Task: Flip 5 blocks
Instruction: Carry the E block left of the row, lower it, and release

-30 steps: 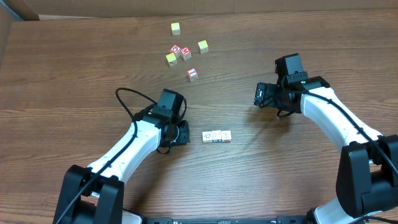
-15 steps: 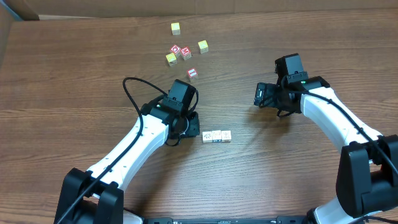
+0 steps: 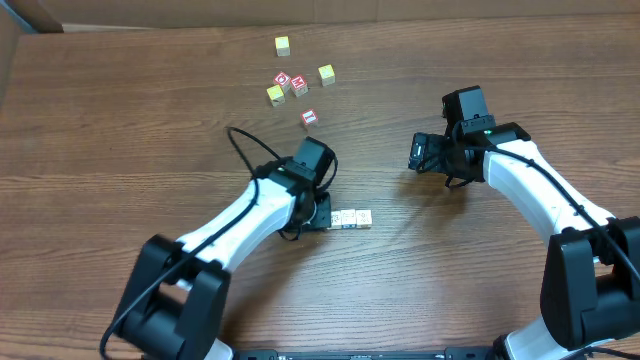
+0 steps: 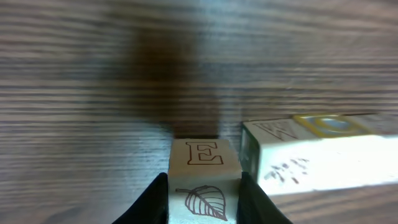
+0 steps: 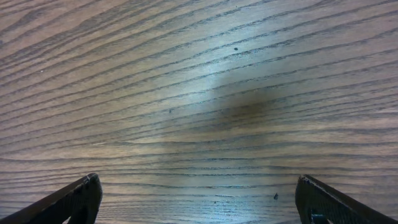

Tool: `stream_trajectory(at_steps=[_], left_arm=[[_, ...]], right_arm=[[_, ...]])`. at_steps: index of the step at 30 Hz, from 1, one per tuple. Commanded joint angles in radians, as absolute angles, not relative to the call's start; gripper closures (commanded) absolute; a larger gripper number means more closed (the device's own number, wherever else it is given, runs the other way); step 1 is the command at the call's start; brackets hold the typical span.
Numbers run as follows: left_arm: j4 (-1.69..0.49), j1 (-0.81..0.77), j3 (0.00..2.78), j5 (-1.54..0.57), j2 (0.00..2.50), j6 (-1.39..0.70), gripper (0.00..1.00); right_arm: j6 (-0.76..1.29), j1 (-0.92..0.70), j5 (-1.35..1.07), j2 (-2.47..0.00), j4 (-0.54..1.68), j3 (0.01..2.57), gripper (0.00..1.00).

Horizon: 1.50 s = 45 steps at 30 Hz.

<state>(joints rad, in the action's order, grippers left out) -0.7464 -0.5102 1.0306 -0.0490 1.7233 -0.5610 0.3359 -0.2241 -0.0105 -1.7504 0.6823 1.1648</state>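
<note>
Though barely open, left end effector [image 4: 204,200] grips block [image 4: 203,158] (lettered E).

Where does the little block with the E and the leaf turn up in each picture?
Overhead: the E block is at the left end of the short row, hidden under the left gripper.
Left wrist: bottom centre, between the fingers.
Right wrist: not in it; only bare table.
Shared landmark: the next block in the row, just right of it in both views.
</note>
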Motion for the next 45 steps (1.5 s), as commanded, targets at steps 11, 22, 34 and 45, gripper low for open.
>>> stream_trajectory(at_steps=[11,22,34,45], left_arm=[[-0.792,-0.509,1.104,-0.010,1.744,-0.583,0.70],[-0.972,-0.509,1.282,0.089,1.744,-0.583,0.61],[-1.039,-0.509,1.203,0.159,1.746,-0.611,0.96],[-0.904,-0.509,1.091,0.127,1.746,-0.610,0.96]], right_arm=[[0.328,-0.225,-0.001,-1.743,0.679,1.179,0.00],[0.328,-0.225,-0.001,-1.743,0.679,1.179,0.00],[0.328,-0.225,-0.001,-1.743,0.679,1.179,0.00],[0.328,-0.225,-0.001,-1.743,0.679,1.179,0.00]])
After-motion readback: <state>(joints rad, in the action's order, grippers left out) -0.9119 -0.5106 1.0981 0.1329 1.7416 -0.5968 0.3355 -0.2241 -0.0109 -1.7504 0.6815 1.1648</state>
